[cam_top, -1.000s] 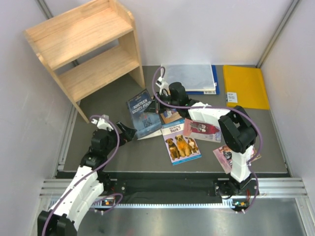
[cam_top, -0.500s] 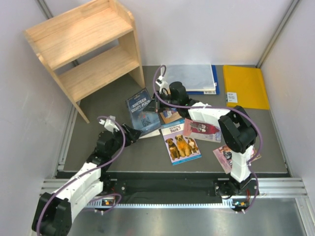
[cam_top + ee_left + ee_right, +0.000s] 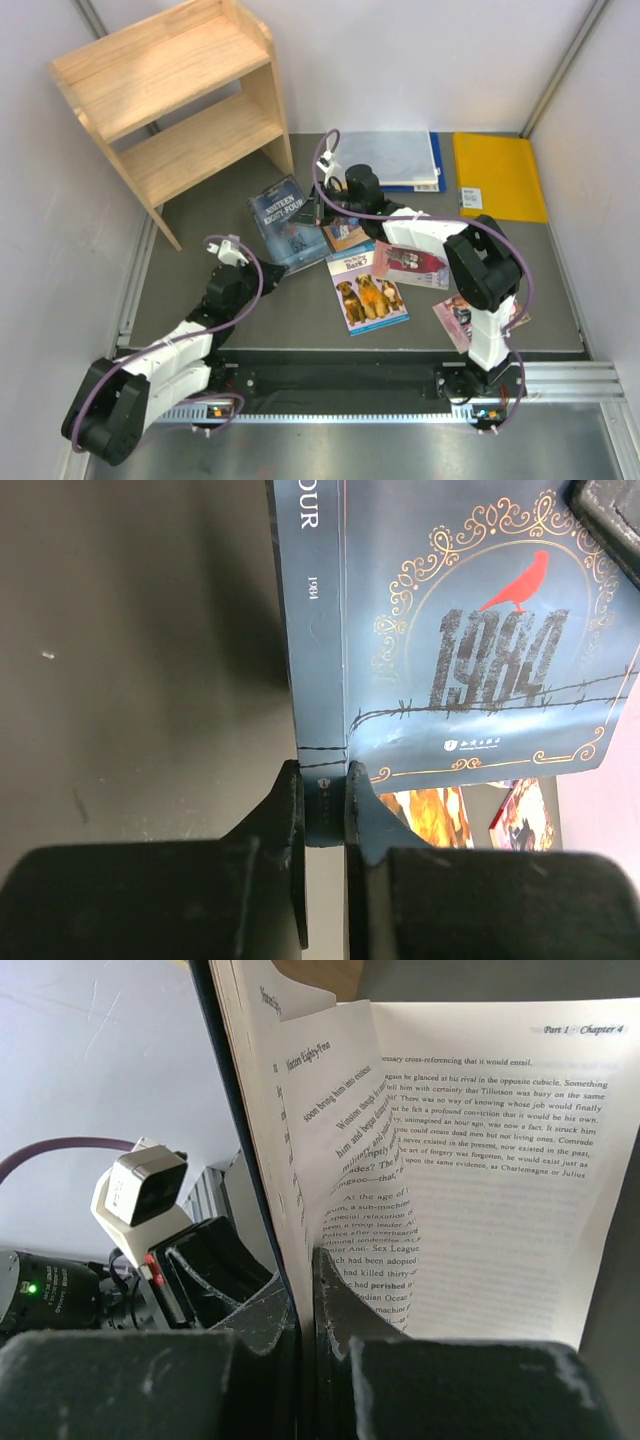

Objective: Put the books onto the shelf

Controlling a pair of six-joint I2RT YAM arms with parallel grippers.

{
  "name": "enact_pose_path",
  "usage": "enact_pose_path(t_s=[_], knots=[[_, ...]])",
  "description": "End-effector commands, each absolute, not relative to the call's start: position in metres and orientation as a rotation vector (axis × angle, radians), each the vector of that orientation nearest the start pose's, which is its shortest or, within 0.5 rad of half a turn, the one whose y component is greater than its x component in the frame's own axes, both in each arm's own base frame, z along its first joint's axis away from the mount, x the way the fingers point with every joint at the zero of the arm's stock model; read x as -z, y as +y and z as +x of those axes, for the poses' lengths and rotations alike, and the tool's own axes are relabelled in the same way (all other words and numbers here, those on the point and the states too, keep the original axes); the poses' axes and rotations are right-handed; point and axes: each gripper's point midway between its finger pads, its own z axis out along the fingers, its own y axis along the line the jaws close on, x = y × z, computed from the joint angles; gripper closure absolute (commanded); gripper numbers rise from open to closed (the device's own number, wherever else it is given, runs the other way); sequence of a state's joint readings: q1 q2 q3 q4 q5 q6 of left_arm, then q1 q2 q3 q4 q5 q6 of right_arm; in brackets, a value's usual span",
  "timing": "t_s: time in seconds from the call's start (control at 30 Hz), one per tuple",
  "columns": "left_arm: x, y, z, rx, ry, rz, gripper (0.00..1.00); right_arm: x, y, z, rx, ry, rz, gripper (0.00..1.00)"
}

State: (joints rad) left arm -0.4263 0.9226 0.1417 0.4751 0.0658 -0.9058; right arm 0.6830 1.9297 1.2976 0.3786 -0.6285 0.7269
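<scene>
Held item: the dark blue paperback (image 3: 285,222), "Nineteen Eighty-Four". It sits mid-worktop, just near-right of the shelf (image 3: 175,110).

Left jaws (image 3: 325,790): clenched on the near end of the spine, one pad on each side. Right jaws (image 3: 303,1280): clenched on the opposite, fore-edge side. They pinch the cover with some leaves, and the loose pages fan open beside them.

Key relation: the book's long axis runs far to near, leaning slightly right. Its spine is on the left, facing the shelf, which stands far-left of both grips. My left arm is the nearer one. Judgement: the carry goes up and to the far-left, and the spine grip should lead it.

I cannot tell whether the book is clear of the worktop (image 3: 210,200).

Materials: glossy card cover, thin square spine, limp matte text pages that will sag if held by one edge. Shelf is pale bare wood, two flat boards between solid side panels. Worktop is dark and matte.

Not yet handled, lying flat to the right:
- dog book (image 3: 368,292)
- orange-brown book (image 3: 347,235)
- maroon book (image 3: 412,264)
- pink book (image 3: 460,318), partly under my right arm
</scene>
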Motion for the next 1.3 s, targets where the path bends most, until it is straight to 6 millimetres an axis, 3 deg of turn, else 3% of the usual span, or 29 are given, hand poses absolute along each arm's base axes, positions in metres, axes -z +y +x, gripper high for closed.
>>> enact_pose_path(t_s=[0.0, 0.23, 0.27, 0.37, 0.43, 0.57, 0.67, 0.83, 1.27], knots=[[-0.133, -0.172, 0.268, 0.958, 1.840, -0.326, 1.00, -0.257, 0.438, 0.324, -1.591, 1.777, -0.541, 1.00], [-0.173, -0.165, 0.272, 0.893, 1.790, -0.272, 1.00, -0.239, 0.432, 0.330, -1.538, 1.824, -0.521, 0.95], [-0.179, -0.164, 0.272, 0.881, 1.779, -0.253, 1.00, -0.238, 0.431, 0.331, -1.535, 1.824, -0.516, 0.84], [-0.199, -0.164, 0.273, 0.863, 1.757, -0.209, 1.00, -0.238, 0.428, 0.334, -1.532, 1.822, -0.509, 0.70], [-0.211, -0.163, 0.273, 0.849, 1.750, -0.190, 1.00, -0.239, 0.425, 0.336, -1.528, 1.816, -0.503, 0.64], [-0.231, -0.161, 0.273, 0.810, 1.729, -0.125, 1.00, -0.247, 0.415, 0.340, -1.504, 1.785, -0.476, 0.43], [-0.244, -0.159, 0.275, 0.772, 1.710, -0.085, 1.00, -0.254, 0.401, 0.343, -1.473, 1.759, -0.456, 0.37], [-0.275, -0.162, 0.280, 0.758, 1.648, -0.027, 1.00, -0.257, 0.379, 0.348, -1.426, 1.751, -0.423, 0.35], [-0.350, -0.167, 0.301, 0.716, 1.520, 0.032, 1.00, -0.237, 0.343, 0.352, -1.358, 1.784, -0.354, 0.32]])
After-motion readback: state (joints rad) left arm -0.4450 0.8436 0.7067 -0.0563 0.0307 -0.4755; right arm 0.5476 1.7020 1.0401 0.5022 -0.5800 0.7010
